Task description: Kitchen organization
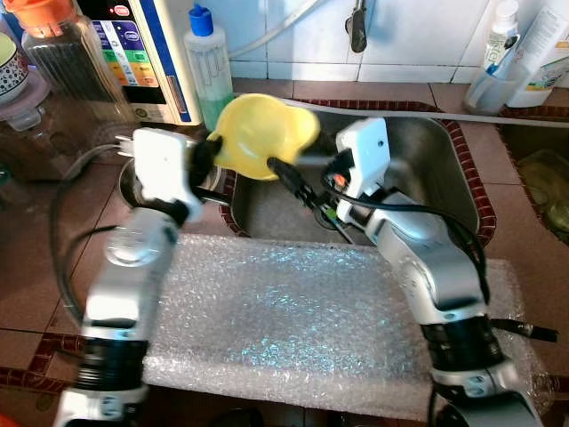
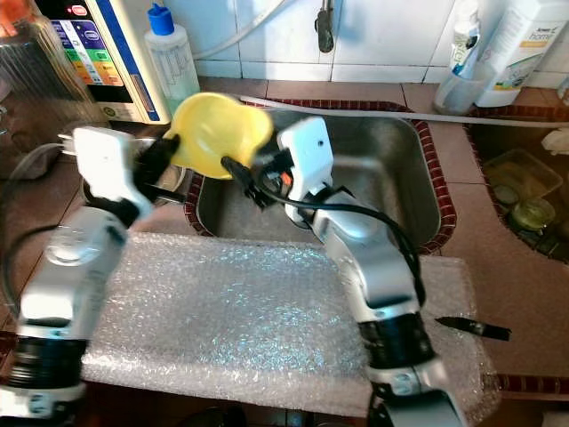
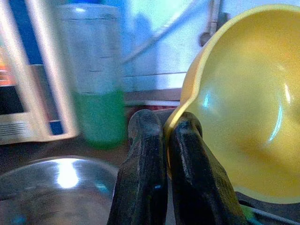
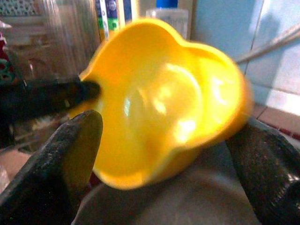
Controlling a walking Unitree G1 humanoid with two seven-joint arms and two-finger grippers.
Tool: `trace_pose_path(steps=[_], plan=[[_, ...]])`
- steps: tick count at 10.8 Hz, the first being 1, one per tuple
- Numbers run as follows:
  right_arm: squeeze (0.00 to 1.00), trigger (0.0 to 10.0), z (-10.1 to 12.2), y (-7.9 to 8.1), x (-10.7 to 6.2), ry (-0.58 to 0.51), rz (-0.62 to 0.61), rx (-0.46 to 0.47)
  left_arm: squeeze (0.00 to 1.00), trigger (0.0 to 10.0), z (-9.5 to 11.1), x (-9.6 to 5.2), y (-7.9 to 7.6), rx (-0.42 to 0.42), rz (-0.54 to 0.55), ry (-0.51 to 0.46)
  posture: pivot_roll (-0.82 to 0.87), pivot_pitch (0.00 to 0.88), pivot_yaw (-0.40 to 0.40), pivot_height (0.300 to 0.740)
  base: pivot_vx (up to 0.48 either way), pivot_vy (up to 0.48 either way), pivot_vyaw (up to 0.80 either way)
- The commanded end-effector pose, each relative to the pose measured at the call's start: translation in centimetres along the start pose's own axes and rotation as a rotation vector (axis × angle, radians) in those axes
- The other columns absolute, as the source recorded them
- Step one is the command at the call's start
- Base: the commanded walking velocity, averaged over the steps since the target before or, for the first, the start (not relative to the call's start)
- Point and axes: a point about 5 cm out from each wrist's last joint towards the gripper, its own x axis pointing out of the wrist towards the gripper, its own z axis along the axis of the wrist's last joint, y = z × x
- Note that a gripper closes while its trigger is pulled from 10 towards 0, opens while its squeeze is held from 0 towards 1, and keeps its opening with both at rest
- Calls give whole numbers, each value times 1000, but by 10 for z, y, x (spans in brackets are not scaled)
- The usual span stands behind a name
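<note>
A yellow plastic bowl [image 1: 262, 133] hangs tilted on its side over the left rim of the steel sink [image 1: 427, 151]. My left gripper [image 1: 212, 147] is shut on the bowl's rim; the left wrist view has both fingers [image 3: 143, 154] pinching that edge of the bowl [image 3: 243, 117]. My right gripper [image 1: 292, 178] reaches in from the sink side and stands open. Its two fingertips [image 4: 70, 145] are spread wide, one to each side of the bowl [image 4: 164, 103], and I cannot tell whether they touch it.
A sheet of bubble wrap [image 1: 293, 311] covers the counter in front of the sink. A soap bottle with green liquid [image 1: 206, 62], a white appliance [image 1: 142, 44] and a glass jar [image 1: 62, 62] stand at the back left. A steel pot [image 3: 56, 183] sits beneath the left gripper. A black-handled tool [image 2: 471, 327] lies right.
</note>
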Motion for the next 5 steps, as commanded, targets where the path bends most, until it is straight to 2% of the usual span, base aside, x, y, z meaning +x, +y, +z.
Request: trace_pose_path(steps=[1,2,3,4,5], plan=[[0,10000,5,2,7,-15,-11,-35,0,0,8,1,-5,13,-17,-35,-138,196,66,740,0,0,0],[0,10000,5,-4,11,-11,-65,-50,0,0,12,1,-10,2,-36,-58,-135,196,66,740,0,0,0],[0,5333,4,-13,13,-5,-127,-62,0,0,12,0,-12,0,-32,-60,-132,198,64,740,0,0,0],[0,0,4,-19,13,-5,-172,-56,0,0,12,-1,-12,0,-30,-59,-128,197,63,740,0,0,0],[0,0,5,-24,15,-3,-200,-63,0,0,11,-3,-10,7,-6,-61,-127,197,60,740,0,0,0]])
